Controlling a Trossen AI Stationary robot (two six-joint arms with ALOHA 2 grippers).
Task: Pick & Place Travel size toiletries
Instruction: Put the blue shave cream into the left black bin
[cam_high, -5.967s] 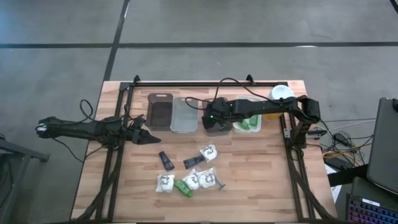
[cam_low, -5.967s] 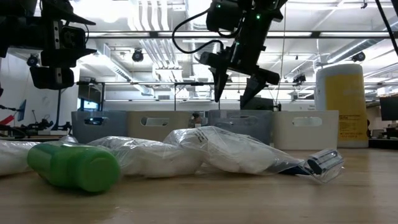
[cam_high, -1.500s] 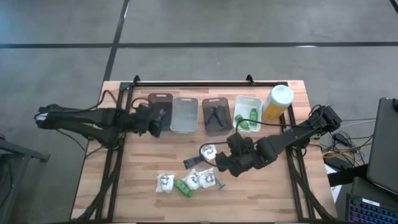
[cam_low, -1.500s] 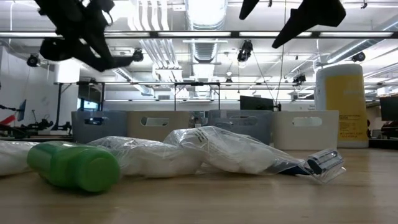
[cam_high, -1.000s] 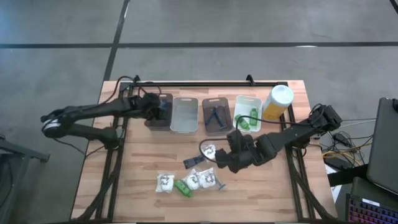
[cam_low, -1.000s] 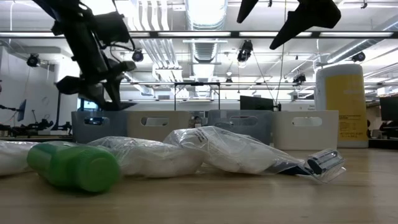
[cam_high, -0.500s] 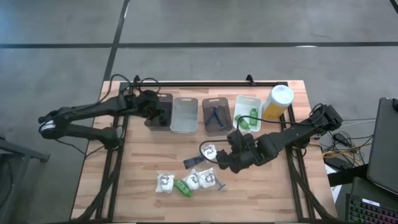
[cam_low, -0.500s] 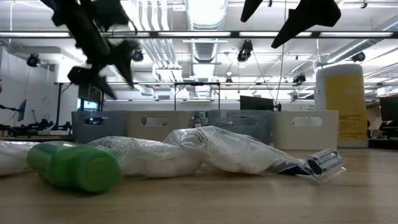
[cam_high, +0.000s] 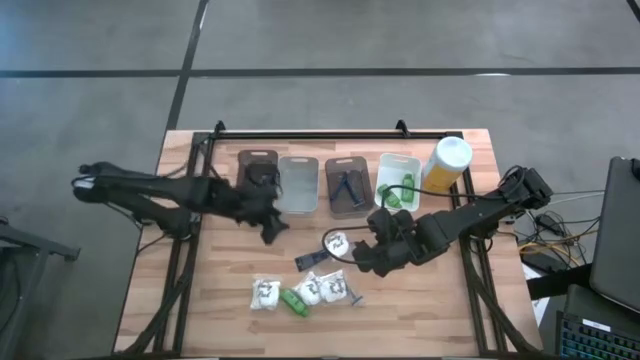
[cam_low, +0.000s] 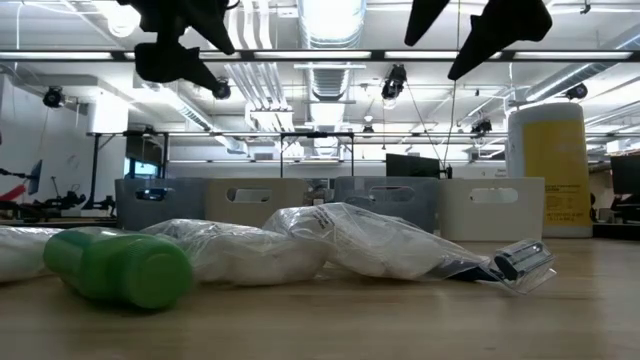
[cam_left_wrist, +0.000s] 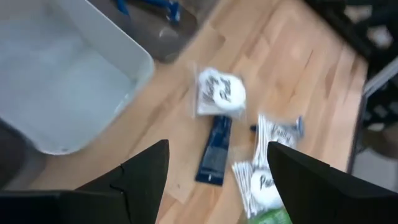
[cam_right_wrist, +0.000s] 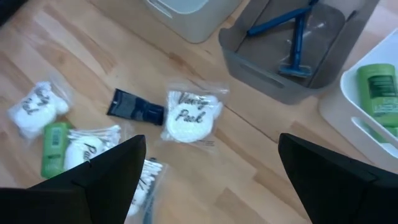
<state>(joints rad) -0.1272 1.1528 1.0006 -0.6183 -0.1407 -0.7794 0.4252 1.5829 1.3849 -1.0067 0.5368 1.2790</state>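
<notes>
The toiletries lie loose on the wood near the table's middle and front: a white packet (cam_high: 335, 243), a dark tube (cam_high: 312, 260), a green bottle (cam_high: 297, 300) and more packets (cam_high: 325, 287). My left gripper (cam_high: 271, 230) hangs open above the table, left of the dark tube (cam_left_wrist: 213, 149). My right gripper (cam_high: 360, 256) hangs open right of the white packet (cam_right_wrist: 186, 115). Both stand high in the low view, the left gripper (cam_low: 180, 45) and the right gripper (cam_low: 480, 30). Neither holds anything.
Four trays stand in a row at the back: a dark tray (cam_high: 257, 178), a grey tray (cam_high: 296, 185), a dark tray with blue razors (cam_high: 347, 186), and a white tray with green bottles (cam_high: 398, 182). A tall yellow bottle (cam_high: 447, 163) stands at the back right.
My left gripper has left the far-left dark tray, swinging toward the table's near edge and middle and rising, with its wrist rolled. It now hangs over bare wood beside the loose toiletries. The right arm has moved from over the back trays toward the table's middle and risen.
</notes>
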